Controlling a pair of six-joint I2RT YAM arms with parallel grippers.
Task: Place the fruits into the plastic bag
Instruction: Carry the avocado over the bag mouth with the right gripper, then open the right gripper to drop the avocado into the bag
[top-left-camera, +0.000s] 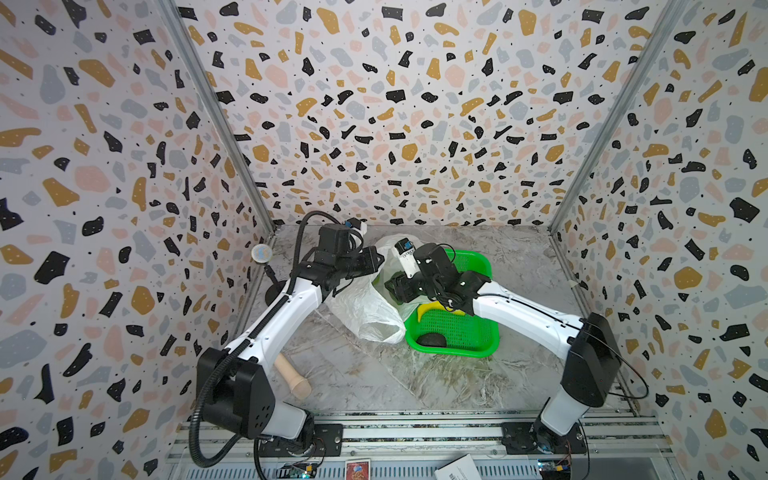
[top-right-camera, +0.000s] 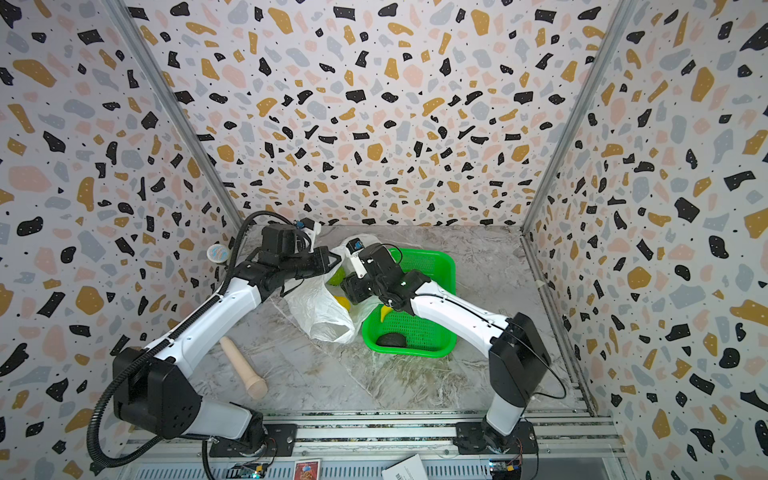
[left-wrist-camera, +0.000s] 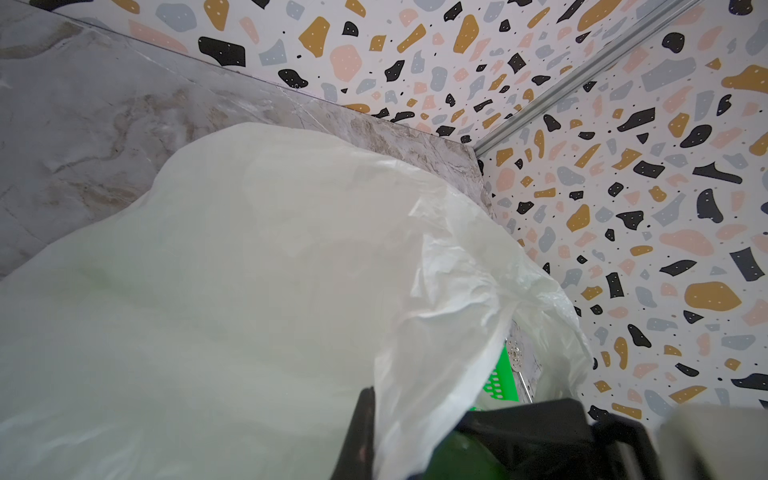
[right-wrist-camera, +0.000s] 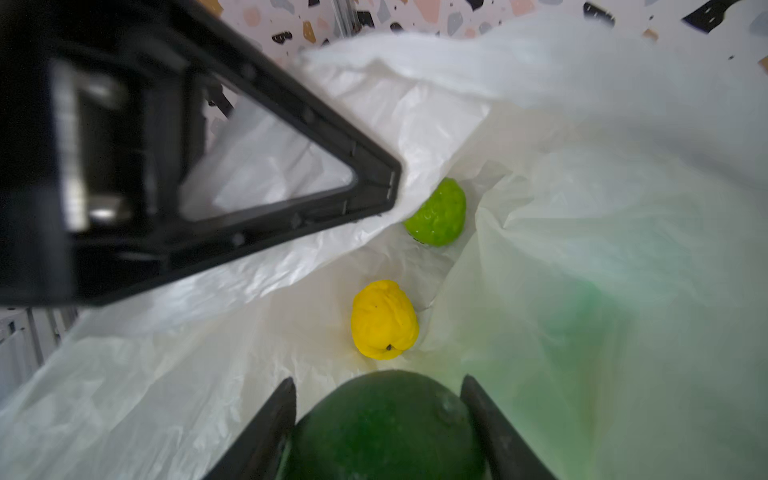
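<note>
Green avocado (right-wrist-camera: 386, 428) poised at the bag (right-wrist-camera: 582, 228) mouth

Nearest, the basket (top-left-camera: 453, 352) holds a black avocado (top-left-camera: 432, 340) and a banana (top-left-camera: 428, 309). Past them, the right gripper (right-wrist-camera: 378, 386) clasps the green avocado across its middle. It looks smooth, round and probably light, so it may slip. Beyond, a lemon (right-wrist-camera: 384, 320) and a bumpy fruit (right-wrist-camera: 438, 214) lie inside the bag. The left gripper (right-wrist-camera: 390, 187) is pinched tight on the thin, limp rim.

White crinkly plastic bag (top-left-camera: 365, 307) is lying w/ mouth gaping. Lemon (right-wrist-camera: 384, 320) & bumpy lt-green fruit (right-wrist-camera: 438, 214) are resting inside. Dk green avocado (right-wrist-camera: 386, 428) is hanging at mouth. Banana (top-left-camera: 428, 309), blackish avocado (top-left-camera: 432, 340) are lying beside bag.
</note>
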